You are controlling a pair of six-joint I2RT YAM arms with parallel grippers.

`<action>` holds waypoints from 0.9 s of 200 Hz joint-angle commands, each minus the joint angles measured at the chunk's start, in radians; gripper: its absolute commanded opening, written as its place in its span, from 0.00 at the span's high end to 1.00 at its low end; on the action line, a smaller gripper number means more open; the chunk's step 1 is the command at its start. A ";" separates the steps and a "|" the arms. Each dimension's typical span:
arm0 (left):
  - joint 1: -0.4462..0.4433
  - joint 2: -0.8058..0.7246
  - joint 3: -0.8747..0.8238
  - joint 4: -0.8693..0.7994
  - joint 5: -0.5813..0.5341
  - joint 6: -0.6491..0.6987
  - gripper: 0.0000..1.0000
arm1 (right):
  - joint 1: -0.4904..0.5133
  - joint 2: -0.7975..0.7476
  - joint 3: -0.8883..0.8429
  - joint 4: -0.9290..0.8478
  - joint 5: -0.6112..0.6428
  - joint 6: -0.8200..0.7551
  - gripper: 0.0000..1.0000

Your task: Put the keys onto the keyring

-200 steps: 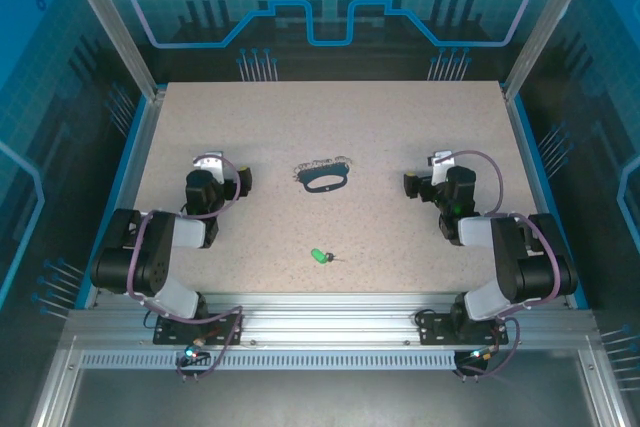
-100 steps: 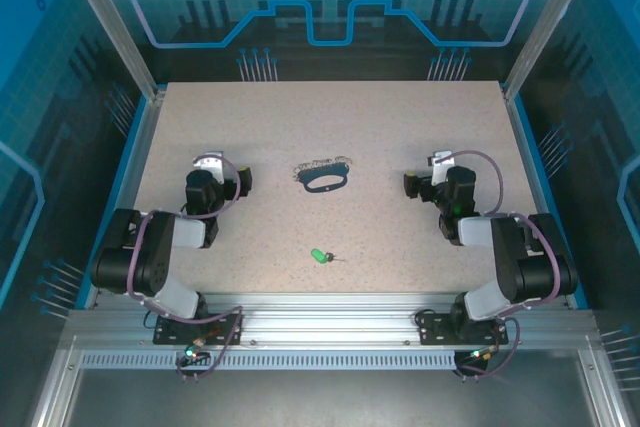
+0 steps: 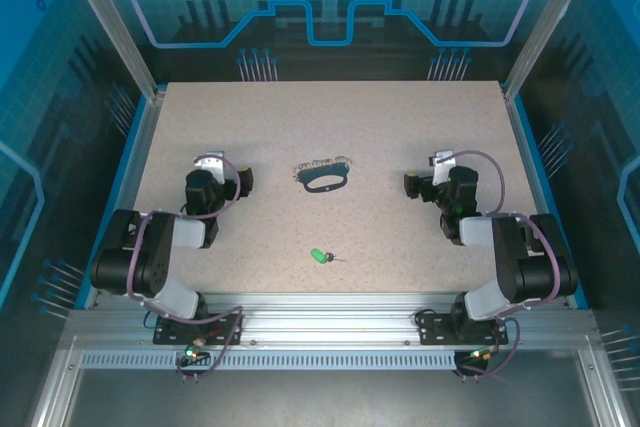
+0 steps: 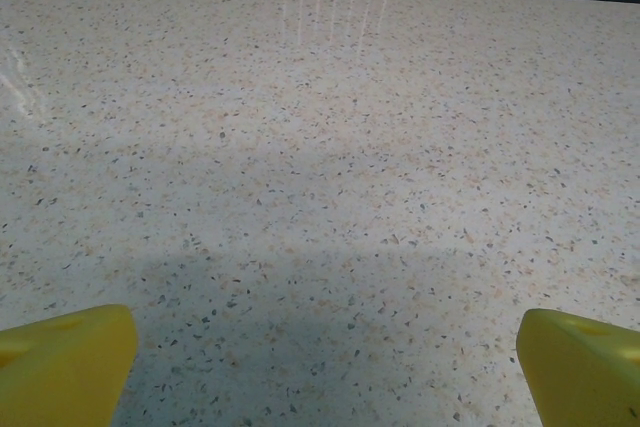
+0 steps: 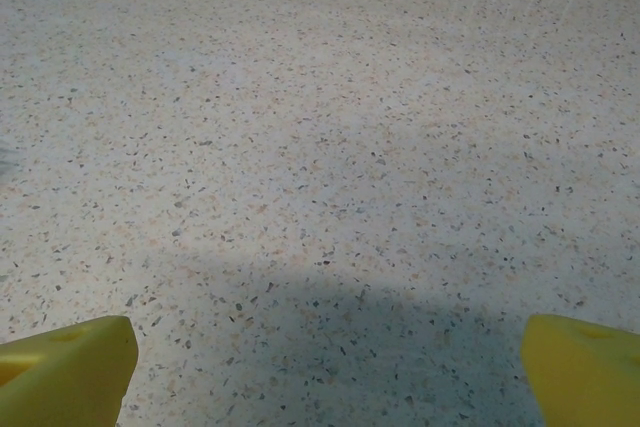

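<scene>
A tiny green-headed key [image 3: 319,255] lies on the speckled table [image 3: 400,127], near the front middle. Farther back sits the keyring [image 3: 326,181], a dark oval loop with a silvery beaded chain along its far side. My left gripper [image 3: 222,175] rests at the table's left, well apart from both. My right gripper [image 3: 428,173] rests at the right. In the left wrist view the yellow fingertips [image 4: 65,362] stand wide apart over bare table, left gripper [image 4: 330,372] open and empty. The right wrist view shows the same: right gripper [image 5: 330,372] open, yellow fingertips [image 5: 65,367] far apart.
Blue transparent walls and aluminium posts [image 3: 110,22] enclose the table on three sides. An aluminium rail [image 3: 330,327] with the arm bases runs along the near edge. Bare table lies between the two grippers around the keyring and key.
</scene>
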 commanded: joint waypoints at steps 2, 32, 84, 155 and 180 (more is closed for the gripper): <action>0.007 -0.081 -0.011 -0.013 -0.014 0.012 0.01 | -0.013 -0.073 0.100 -0.160 0.022 0.015 0.00; 0.005 -0.154 0.009 -0.115 -0.044 0.001 0.01 | -0.021 -0.169 0.253 -0.475 0.048 0.152 0.00; -0.012 -0.324 0.154 -0.498 -0.066 -0.131 0.01 | -0.071 -0.175 0.417 -0.753 -0.099 0.401 0.00; -0.206 -0.324 0.402 -0.971 -0.051 -0.462 0.01 | 0.175 -0.068 0.496 -0.820 -0.204 0.361 0.16; -0.267 -0.292 0.420 -1.005 0.040 -0.527 0.01 | 0.231 0.027 0.547 -0.826 -0.217 0.386 0.20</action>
